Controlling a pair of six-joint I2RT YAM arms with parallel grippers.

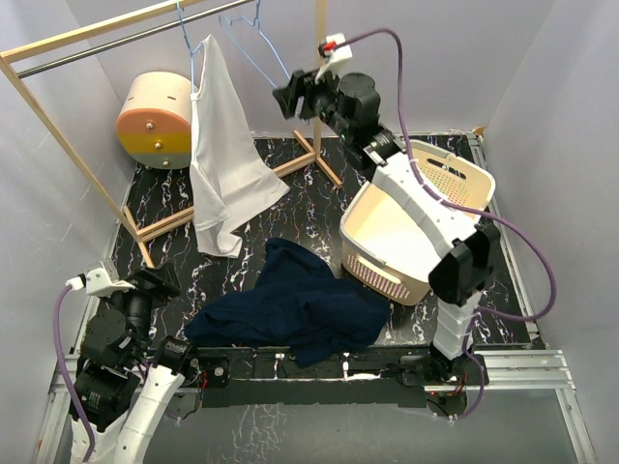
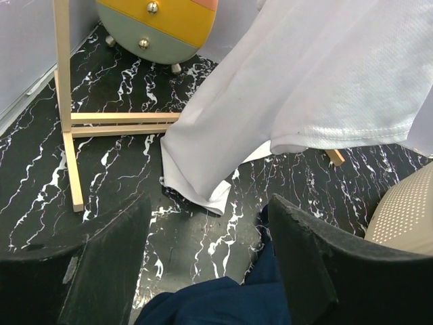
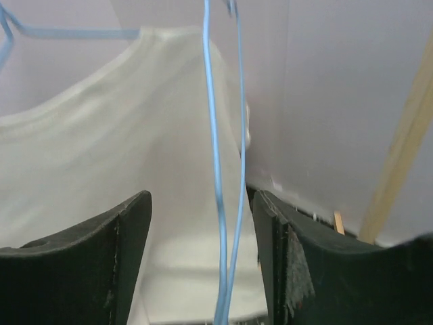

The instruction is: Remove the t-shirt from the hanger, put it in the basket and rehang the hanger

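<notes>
White t-shirt (image 1: 224, 159) hangs on a blue hanger (image 1: 192, 53) on the rail (image 1: 126, 40). The right hand (image 3: 201, 217) is spread wide around a blue wire (image 3: 218, 203), can't tell which hanger's. The left hand (image 2: 210, 223) is wide too, empty.

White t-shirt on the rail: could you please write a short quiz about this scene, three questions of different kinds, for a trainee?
1. True or false: the white t-shirt is already off its blue hanger.
2. Choose one. In the right wrist view, what runs between the open fingers of the right gripper? A: the wire of a second, empty blue hanger. B: a wooden post. C: nothing.
3. Short answer: what lies on the table beside the cream laundry basket, toward the left arm?

Key
1. False; it hangs on the hanger.
2. A.
3. A navy garment, in a crumpled heap.
</notes>
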